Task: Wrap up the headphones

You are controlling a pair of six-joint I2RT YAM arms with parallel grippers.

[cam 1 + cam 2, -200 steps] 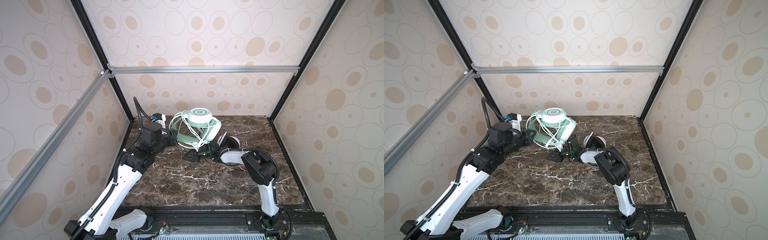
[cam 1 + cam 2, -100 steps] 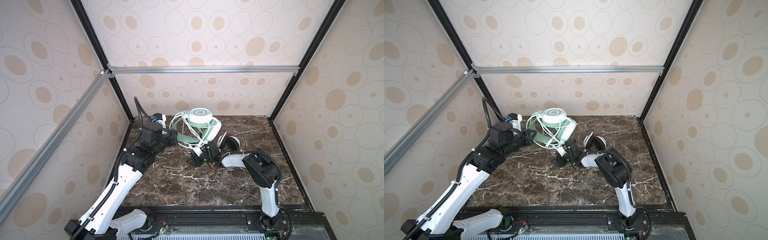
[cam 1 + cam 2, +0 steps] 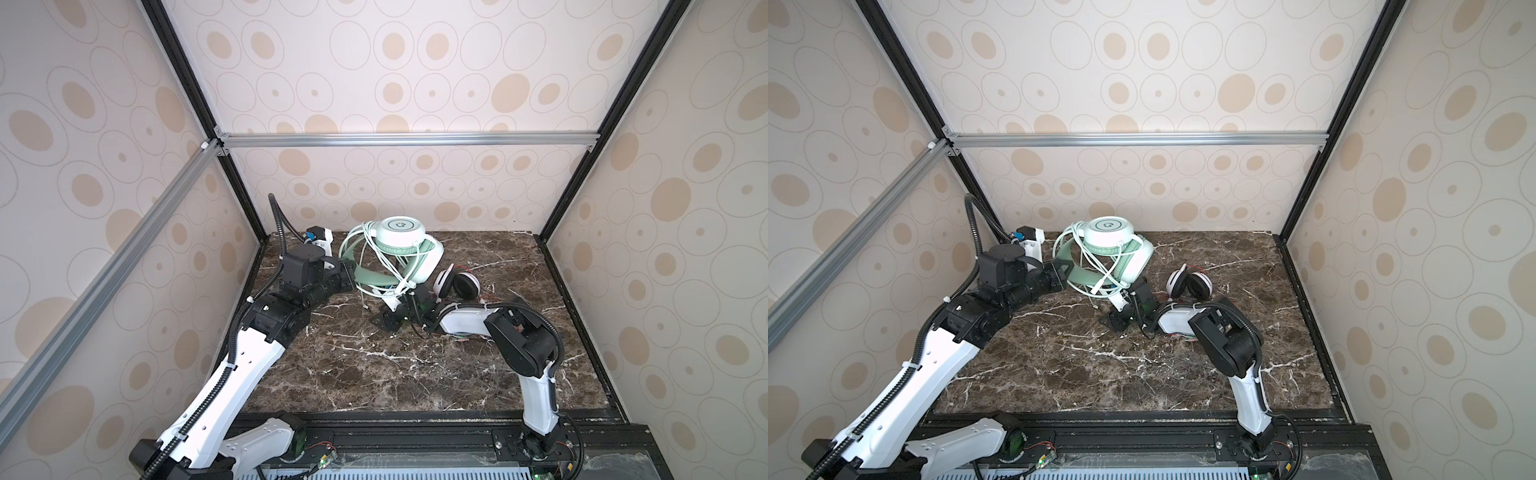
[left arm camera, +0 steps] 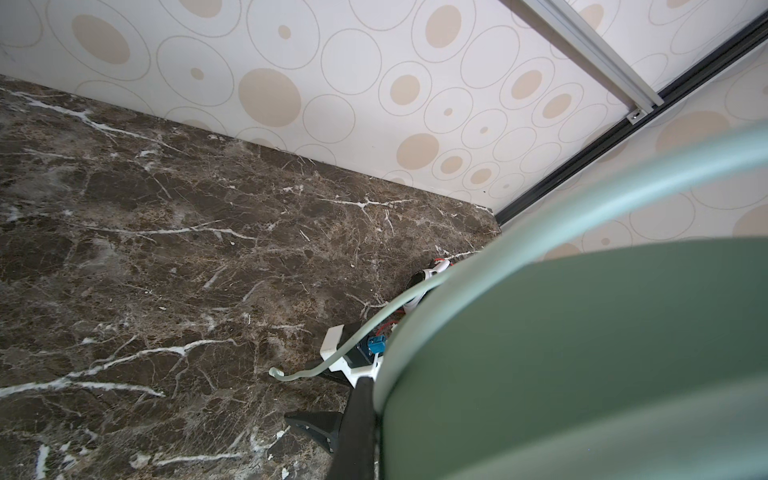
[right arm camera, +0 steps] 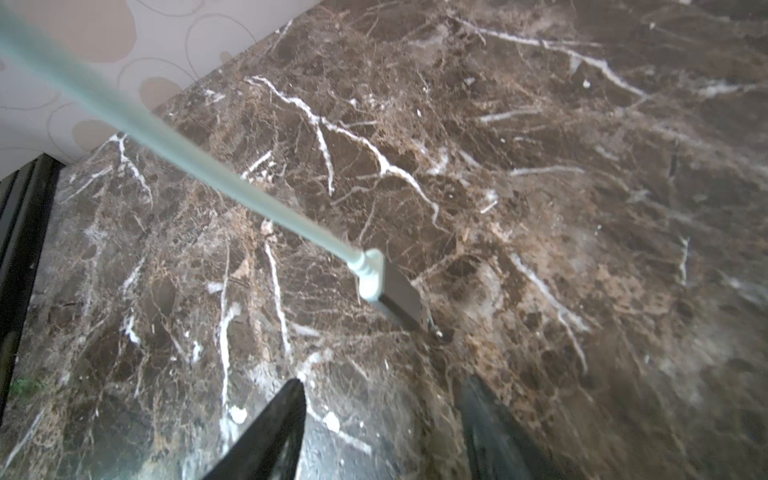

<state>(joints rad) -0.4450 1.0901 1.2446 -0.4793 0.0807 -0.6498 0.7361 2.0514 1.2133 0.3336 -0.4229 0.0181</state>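
In both top views the mint-green headphones (image 3: 401,235) (image 3: 1106,232) hang tilted above the back of the table, their pale green cable (image 3: 392,274) looped around them. My left gripper (image 3: 347,276) (image 3: 1061,274) is shut on their headband (image 4: 582,353). The cable's plug (image 5: 382,286) dangles free at the marble, just past my open right gripper (image 5: 382,388) (image 3: 386,322), which holds nothing. The white-and-black headphones (image 3: 455,282) (image 3: 1187,282) lie to the right, behind my right arm, apart from both grippers.
The thin red cable (image 3: 463,338) trails on the marble table (image 3: 374,374) under my right forearm. Patterned walls close in the back and both sides. Black frame posts stand at the back corners.
My right gripper has opened wider and shifted slightly towards the front of the table. The plug now hangs free of it. The left gripper and green headphones have barely moved.
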